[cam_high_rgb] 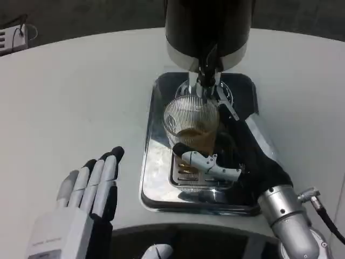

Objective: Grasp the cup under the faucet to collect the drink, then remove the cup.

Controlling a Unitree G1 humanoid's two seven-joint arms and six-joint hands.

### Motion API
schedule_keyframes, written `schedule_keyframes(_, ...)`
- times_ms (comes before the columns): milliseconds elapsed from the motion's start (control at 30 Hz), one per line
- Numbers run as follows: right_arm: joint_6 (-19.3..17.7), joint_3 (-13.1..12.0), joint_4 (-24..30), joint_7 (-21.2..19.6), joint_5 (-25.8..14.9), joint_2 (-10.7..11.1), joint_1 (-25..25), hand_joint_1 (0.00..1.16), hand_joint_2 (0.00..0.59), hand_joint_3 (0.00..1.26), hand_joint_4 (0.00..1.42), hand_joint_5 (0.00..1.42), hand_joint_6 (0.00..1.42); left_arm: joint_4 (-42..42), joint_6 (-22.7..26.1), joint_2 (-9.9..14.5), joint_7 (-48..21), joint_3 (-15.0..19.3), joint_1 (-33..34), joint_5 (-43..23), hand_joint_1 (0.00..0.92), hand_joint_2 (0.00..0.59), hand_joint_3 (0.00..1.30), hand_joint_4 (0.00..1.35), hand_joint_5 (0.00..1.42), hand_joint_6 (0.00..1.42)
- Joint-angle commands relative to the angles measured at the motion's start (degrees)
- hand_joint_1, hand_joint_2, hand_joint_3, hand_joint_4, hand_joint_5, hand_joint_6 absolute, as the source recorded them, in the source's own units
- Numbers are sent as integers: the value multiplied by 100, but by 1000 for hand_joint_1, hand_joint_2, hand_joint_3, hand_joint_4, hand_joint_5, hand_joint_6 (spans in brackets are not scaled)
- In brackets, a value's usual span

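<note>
Ribbed clear cup (pixel 191 123) holds amber drink.

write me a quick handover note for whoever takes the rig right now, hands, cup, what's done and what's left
Left hand: open, fingers straight, over the bare table left of the tray, holding nothing.
Right hand: reaching over the tray, fingers still open around the lower part of the cup.
Cup: ribbed clear glass, upright on the drip grate in the metal tray, directly below the faucet of the black dispenser.
Done: right hand in place around the cup; some amber drink already sits in its bottom.
Left: close the grip, finish collecting, then draw the cup out from under the faucet. Whether liquid is flowing now cannot be told.
</note>
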State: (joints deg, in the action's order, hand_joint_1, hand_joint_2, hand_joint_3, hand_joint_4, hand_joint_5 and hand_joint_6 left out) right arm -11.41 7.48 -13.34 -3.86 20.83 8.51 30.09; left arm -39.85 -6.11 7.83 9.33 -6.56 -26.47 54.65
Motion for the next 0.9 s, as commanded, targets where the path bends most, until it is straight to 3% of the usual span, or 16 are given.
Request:
schedule_keyframes(33,52,52,-91,14,-44,-75,68,643,212,33,129,146,230,-61,72,-22,-90,50,-54,-33,0,186,0,0,10,0)
schedule_keyframes(700,-4,235,-524,-38,37,-109,256,660,209,55,138,144,244,-89,146,-130,-208,127,-32,-84,0,191,0,0,24,0)
schedule_keyframes(900,-119,259,-642,-101,-11,-155,323,695,197,99,199,175,267,-109,192,-164,-255,142,-11,-102,0,191,0,0,24,0)
